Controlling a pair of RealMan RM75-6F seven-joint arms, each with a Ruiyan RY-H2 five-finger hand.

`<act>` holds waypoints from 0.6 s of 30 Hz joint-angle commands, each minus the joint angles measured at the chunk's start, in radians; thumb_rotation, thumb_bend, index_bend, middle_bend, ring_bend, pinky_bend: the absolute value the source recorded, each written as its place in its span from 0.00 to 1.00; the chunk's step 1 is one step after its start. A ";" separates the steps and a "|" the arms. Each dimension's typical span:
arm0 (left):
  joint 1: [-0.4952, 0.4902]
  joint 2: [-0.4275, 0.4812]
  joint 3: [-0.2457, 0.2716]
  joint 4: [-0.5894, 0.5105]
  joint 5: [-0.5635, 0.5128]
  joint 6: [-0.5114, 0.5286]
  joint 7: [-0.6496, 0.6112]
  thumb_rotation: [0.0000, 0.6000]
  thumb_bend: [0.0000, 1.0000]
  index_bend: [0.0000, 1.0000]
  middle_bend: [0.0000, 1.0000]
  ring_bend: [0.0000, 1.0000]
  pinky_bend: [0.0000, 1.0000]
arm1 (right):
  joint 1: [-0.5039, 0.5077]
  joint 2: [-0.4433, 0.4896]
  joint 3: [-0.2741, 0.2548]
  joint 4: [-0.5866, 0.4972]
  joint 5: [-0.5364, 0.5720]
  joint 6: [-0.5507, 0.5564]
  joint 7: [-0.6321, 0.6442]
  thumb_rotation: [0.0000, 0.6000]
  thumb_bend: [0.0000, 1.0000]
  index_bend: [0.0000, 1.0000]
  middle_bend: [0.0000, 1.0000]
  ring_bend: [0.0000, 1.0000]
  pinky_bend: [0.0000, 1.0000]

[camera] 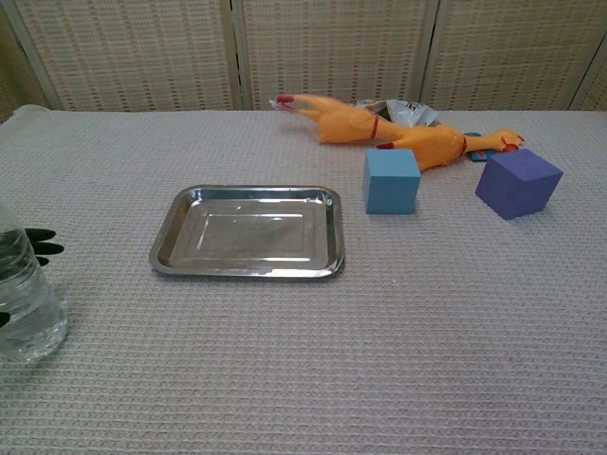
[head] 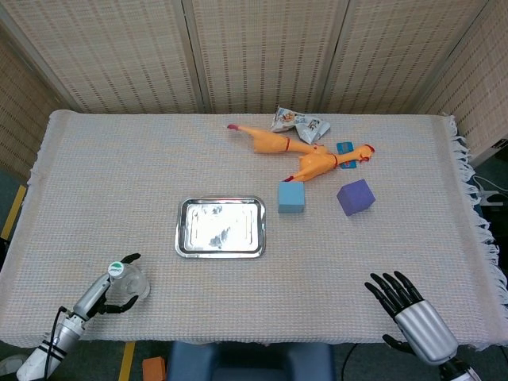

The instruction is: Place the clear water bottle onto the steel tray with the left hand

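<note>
The clear water bottle (head: 129, 282) with a green-and-white cap stands near the table's front left corner; in the chest view the bottle (camera: 24, 303) is at the far left edge. My left hand (head: 97, 295) wraps around it, with black fingertips (camera: 42, 244) showing on both sides. The steel tray (head: 180, 230) lies empty to the bottle's upper right; in the chest view the tray (camera: 247, 232) sits left of centre. My right hand (head: 406, 312) hovers at the front right edge, fingers spread, holding nothing.
Two orange rubber chickens (head: 305, 155) lie at the back with a snack packet (head: 299, 122). A blue cube (camera: 391, 180) stands just right of the tray, and a purple cube (camera: 517, 182) further right. A woven cloth covers the table.
</note>
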 commanded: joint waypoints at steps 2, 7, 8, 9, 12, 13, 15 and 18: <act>-0.006 0.000 0.001 -0.002 -0.002 -0.004 0.001 1.00 0.38 0.08 0.18 0.05 0.13 | 0.000 0.001 -0.001 0.000 -0.001 0.001 0.001 1.00 0.00 0.00 0.00 0.00 0.00; -0.008 0.004 0.002 -0.011 -0.008 -0.004 -0.012 1.00 0.43 0.37 0.49 0.31 0.41 | 0.000 0.002 -0.001 0.000 -0.001 0.004 0.004 1.00 0.00 0.00 0.00 0.00 0.00; -0.008 0.005 0.002 -0.012 -0.008 -0.004 -0.016 1.00 0.45 0.43 0.55 0.36 0.46 | 0.000 0.002 -0.001 0.000 -0.001 0.003 0.004 1.00 0.00 0.00 0.00 0.00 0.00; -0.007 0.005 0.002 -0.012 -0.009 -0.001 -0.017 1.00 0.46 0.47 0.59 0.40 0.49 | 0.001 0.002 -0.001 0.000 -0.001 0.002 0.004 1.00 0.00 0.00 0.00 0.00 0.00; -0.007 0.006 0.002 -0.013 -0.011 0.000 -0.015 1.00 0.50 0.56 0.67 0.47 0.56 | 0.001 0.002 -0.002 -0.001 -0.002 0.003 0.003 1.00 0.00 0.00 0.00 0.00 0.00; -0.006 0.005 0.000 -0.013 -0.014 0.002 -0.011 1.00 0.52 0.57 0.68 0.48 0.57 | 0.001 0.002 -0.002 -0.001 -0.002 0.003 0.003 1.00 0.00 0.00 0.00 0.00 0.00; -0.001 0.003 -0.007 -0.013 -0.021 0.013 -0.007 1.00 0.55 0.59 0.69 0.49 0.58 | 0.001 0.002 -0.002 0.000 -0.001 0.003 0.003 1.00 0.00 0.00 0.00 0.00 0.00; 0.010 -0.006 -0.022 -0.003 -0.032 0.038 0.017 1.00 0.57 0.60 0.70 0.49 0.59 | 0.001 0.001 -0.002 0.000 0.000 0.000 0.002 1.00 0.00 0.00 0.00 0.00 0.00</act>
